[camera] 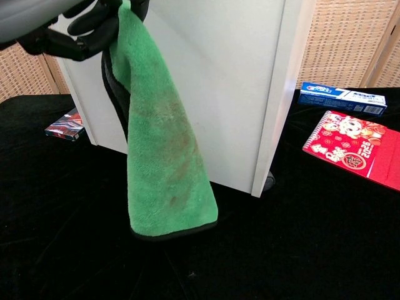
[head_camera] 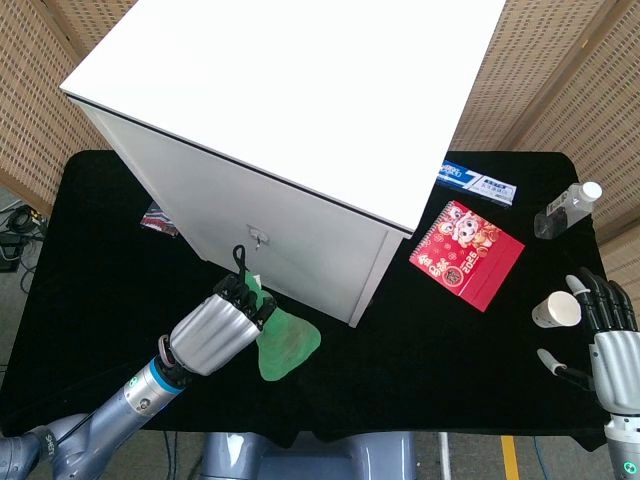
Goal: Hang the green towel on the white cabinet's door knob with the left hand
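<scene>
Gripping the green towel (hanging free), left hand fingers closed.

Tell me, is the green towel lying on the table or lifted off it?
Lifted. The left hand holds the green towel by its top, and it hangs down in front of the white cabinet.

Well to the right of the left robot hand, "2026" in gold on the red calendar, below large gold Chinese characters too stylised to read. Behind it, blue lettering on the toothpaste box, too small to make out. Nothing else legible.
</scene>
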Controlling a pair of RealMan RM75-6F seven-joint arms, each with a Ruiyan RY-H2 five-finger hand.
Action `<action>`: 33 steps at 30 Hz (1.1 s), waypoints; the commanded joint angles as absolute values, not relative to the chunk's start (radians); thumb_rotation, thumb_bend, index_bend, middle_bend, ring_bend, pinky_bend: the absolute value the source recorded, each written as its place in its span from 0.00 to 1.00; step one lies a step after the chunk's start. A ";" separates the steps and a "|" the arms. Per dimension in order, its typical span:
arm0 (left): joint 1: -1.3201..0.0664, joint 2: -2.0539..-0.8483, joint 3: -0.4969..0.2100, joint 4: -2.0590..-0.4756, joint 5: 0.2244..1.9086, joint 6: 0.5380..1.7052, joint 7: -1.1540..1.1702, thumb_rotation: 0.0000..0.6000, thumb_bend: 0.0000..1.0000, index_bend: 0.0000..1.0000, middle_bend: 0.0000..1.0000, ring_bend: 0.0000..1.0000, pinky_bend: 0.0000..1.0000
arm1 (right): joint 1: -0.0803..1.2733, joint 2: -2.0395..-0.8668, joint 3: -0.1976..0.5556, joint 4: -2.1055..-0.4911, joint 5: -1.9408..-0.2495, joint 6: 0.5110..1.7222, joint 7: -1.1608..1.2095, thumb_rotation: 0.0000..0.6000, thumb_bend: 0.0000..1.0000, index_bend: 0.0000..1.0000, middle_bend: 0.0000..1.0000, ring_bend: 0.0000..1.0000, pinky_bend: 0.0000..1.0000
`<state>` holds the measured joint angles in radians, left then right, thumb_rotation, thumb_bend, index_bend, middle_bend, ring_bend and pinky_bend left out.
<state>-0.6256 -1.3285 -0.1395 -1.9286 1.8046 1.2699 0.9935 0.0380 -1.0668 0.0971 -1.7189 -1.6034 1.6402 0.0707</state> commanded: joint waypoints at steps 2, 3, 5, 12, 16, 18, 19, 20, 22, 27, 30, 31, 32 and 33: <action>-0.639 -1.317 -0.169 -1.960 1.786 1.245 1.013 1.00 0.61 0.91 0.82 0.71 0.65 | 0.038 -1.067 0.097 -1.719 -1.604 1.640 0.071 1.00 0.09 0.01 0.00 0.00 0.00; -0.641 -1.316 -0.173 -1.961 1.781 1.239 1.019 1.00 0.61 0.91 0.82 0.71 0.65 | 0.038 -1.066 0.097 -1.720 -1.605 1.639 0.072 1.00 0.09 0.01 0.00 0.00 0.00; -0.644 -1.316 -0.179 -1.964 1.769 1.225 1.028 1.00 0.61 0.91 0.82 0.71 0.65 | 0.039 -1.066 0.096 -1.720 -1.607 1.639 0.072 1.00 0.09 0.01 0.00 0.00 0.00; -0.652 -1.331 -0.185 -1.957 1.734 1.190 1.051 1.00 0.61 0.91 0.82 0.71 0.65 | 0.038 -1.066 0.096 -1.718 -1.610 1.643 0.082 1.00 0.09 0.01 0.00 0.00 0.00; -0.656 -1.340 -0.191 -1.948 1.715 1.180 1.054 1.00 0.61 0.91 0.82 0.71 0.65 | 0.039 -1.064 0.095 -1.718 -1.606 1.636 0.087 1.00 0.09 0.01 0.00 0.00 0.00; -0.658 -1.344 -0.195 -1.945 1.708 1.176 1.053 1.00 0.61 0.91 0.82 0.71 0.65 | 0.040 -1.063 0.094 -1.718 -1.606 1.633 0.091 1.00 0.09 0.01 0.00 0.00 0.00; -0.660 -1.346 -0.197 -1.943 1.705 1.175 1.053 1.00 0.61 0.91 0.82 0.71 0.65 | 0.041 -1.062 0.093 -1.719 -1.605 1.631 0.092 1.00 0.09 0.01 0.00 0.00 0.00; -0.662 -1.348 -0.199 -1.941 1.704 1.174 1.054 1.00 0.61 0.91 0.82 0.71 0.65 | 0.041 -1.062 0.094 -1.718 -1.605 1.631 0.092 1.00 0.09 0.01 0.00 0.00 0.00; -0.665 -1.351 -0.201 -1.940 1.699 1.171 1.055 1.00 0.61 0.91 0.82 0.71 0.65 | 0.040 -1.062 0.095 -1.718 -1.604 1.633 0.093 1.00 0.09 0.01 0.00 0.00 0.00; -0.668 -1.359 -0.199 -1.943 1.699 1.166 1.061 1.00 0.61 0.91 0.82 0.71 0.65 | 0.041 -1.060 0.094 -1.717 -1.601 1.629 0.098 1.00 0.09 0.01 0.00 0.00 0.00; -0.669 -1.365 -0.197 -1.947 1.700 1.168 1.065 1.00 0.61 0.91 0.82 0.71 0.65 | 0.040 -1.060 0.094 -1.717 -1.601 1.630 0.100 1.00 0.09 0.01 0.00 0.00 0.00; -0.670 -1.365 -0.197 -1.947 1.702 1.167 1.068 1.00 0.61 0.91 0.82 0.71 0.65 | 0.040 -1.060 0.094 -1.717 -1.601 1.631 0.100 1.00 0.09 0.01 0.00 0.00 0.00; -0.670 -1.366 -0.197 -1.947 1.702 1.167 1.070 1.00 0.61 0.91 0.82 0.71 0.65 | 0.040 -1.059 0.094 -1.717 -1.601 1.631 0.101 1.00 0.09 0.01 0.00 0.00 0.00; -0.670 -1.367 -0.197 -1.948 1.700 1.167 1.069 1.00 0.61 0.91 0.82 0.71 0.65 | 0.040 -1.060 0.094 -1.717 -1.602 1.631 0.100 1.00 0.09 0.01 0.00 0.00 0.00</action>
